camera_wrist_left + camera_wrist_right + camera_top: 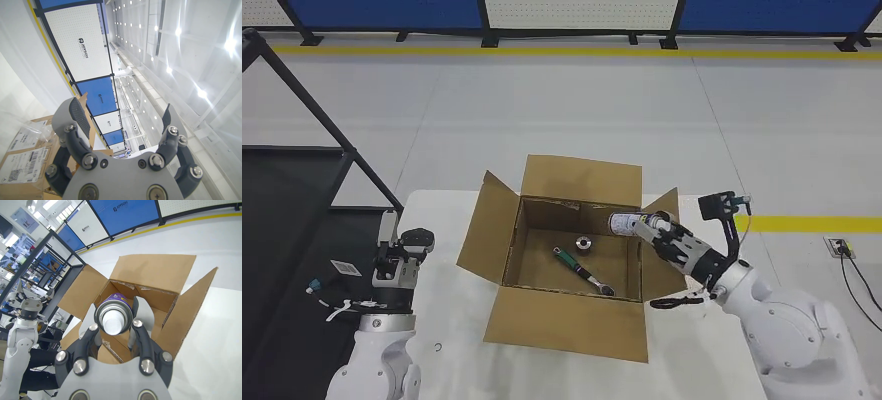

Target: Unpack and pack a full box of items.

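An open cardboard box (542, 320) stands on the white table, flaps spread. Inside lie a green-handled wrench (580, 270) and a small silver round part (584, 243). My right gripper (654, 230) is over the box's right side, shut on a spray can (627, 222) with a purple label; in the right wrist view the can (115, 315) points into the box (151, 268), its white cap toward the camera. My left gripper (122, 115) is open and empty, pointing up at the ceiling, left of the box (28, 144). From above it (404, 245) sits at the table's left edge.
A black metal frame (342, 160) stands left of the table. Blue and white partition panels (572, 15) line the far floor behind a yellow line. The white table (442, 310) has bare room left of the box and in front of it.
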Action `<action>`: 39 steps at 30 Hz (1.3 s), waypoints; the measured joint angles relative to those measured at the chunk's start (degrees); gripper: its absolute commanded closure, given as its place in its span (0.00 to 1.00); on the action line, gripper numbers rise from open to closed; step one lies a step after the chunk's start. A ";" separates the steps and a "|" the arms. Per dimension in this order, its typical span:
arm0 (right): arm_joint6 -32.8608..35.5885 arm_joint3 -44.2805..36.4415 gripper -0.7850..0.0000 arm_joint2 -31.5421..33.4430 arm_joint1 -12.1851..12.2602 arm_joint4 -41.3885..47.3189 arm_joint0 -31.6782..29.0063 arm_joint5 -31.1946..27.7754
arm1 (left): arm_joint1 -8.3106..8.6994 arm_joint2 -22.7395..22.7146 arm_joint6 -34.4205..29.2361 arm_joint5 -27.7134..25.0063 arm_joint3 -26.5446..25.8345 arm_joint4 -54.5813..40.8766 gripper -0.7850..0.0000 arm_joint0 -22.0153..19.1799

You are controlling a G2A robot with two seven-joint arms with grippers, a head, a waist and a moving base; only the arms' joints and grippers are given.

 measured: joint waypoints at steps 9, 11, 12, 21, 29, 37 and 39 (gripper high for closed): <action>-2.73 -5.61 1.00 9.04 0.79 -1.34 -4.86 1.36 | 0.00 0.00 0.00 0.00 0.00 0.00 0.00 0.00; -2.68 -5.54 1.00 8.80 0.78 -1.31 -4.77 1.33 | 0.00 0.00 0.00 0.00 0.00 0.00 0.00 0.00; -2.68 -5.53 1.00 8.79 0.78 -1.31 -4.76 1.32 | 0.00 0.00 0.00 0.00 0.00 0.00 0.00 0.00; -2.67 -5.53 1.00 8.79 0.78 -1.30 -4.76 1.31 | 0.00 0.00 0.00 0.00 0.00 0.00 0.00 0.00; -2.67 -5.53 1.00 8.79 0.78 -1.30 -4.76 1.32 | 0.00 0.00 0.00 0.00 0.00 0.00 0.00 0.00; -2.67 -5.53 1.00 8.79 0.78 -1.30 -4.76 1.32 | 0.00 0.00 0.00 0.00 0.00 0.00 0.00 0.00; -2.67 -5.53 1.00 8.79 0.78 -1.30 -4.76 1.32 | 0.00 0.00 0.00 0.00 0.00 0.00 0.00 0.00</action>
